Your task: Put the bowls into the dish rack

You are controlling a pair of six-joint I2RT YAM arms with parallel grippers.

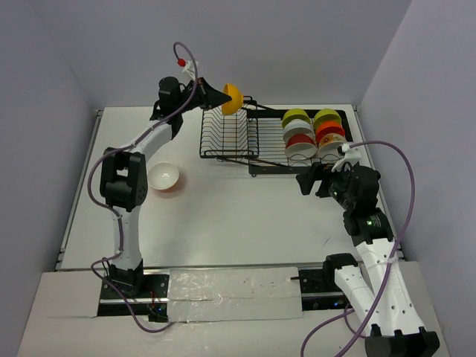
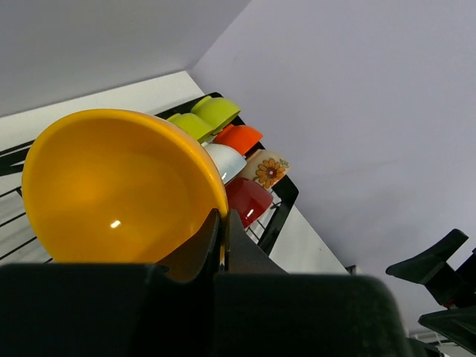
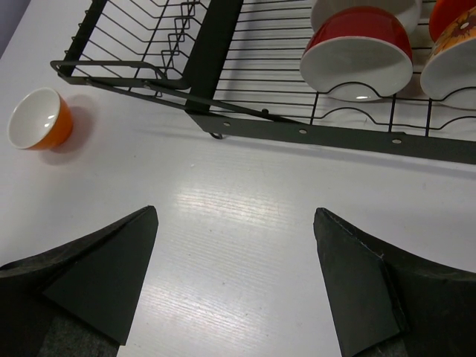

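While left gripper point(image 1: 222, 96) pinched the yellow bowl point(image 1: 233, 98) by its rim over the dish rack point(image 1: 223, 138), edgewise, presumably to slot in, right gripper point(image 3: 234, 216) hung spread, empty.

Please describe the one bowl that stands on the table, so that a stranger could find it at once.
Find the black wire dish rack at the far side of the table. Left of it, nearer the arms, one bowl stands alone, upright. It is white inside and orange outside; the other bowls stand on edge in the rack; the left gripper holds a yellow one.
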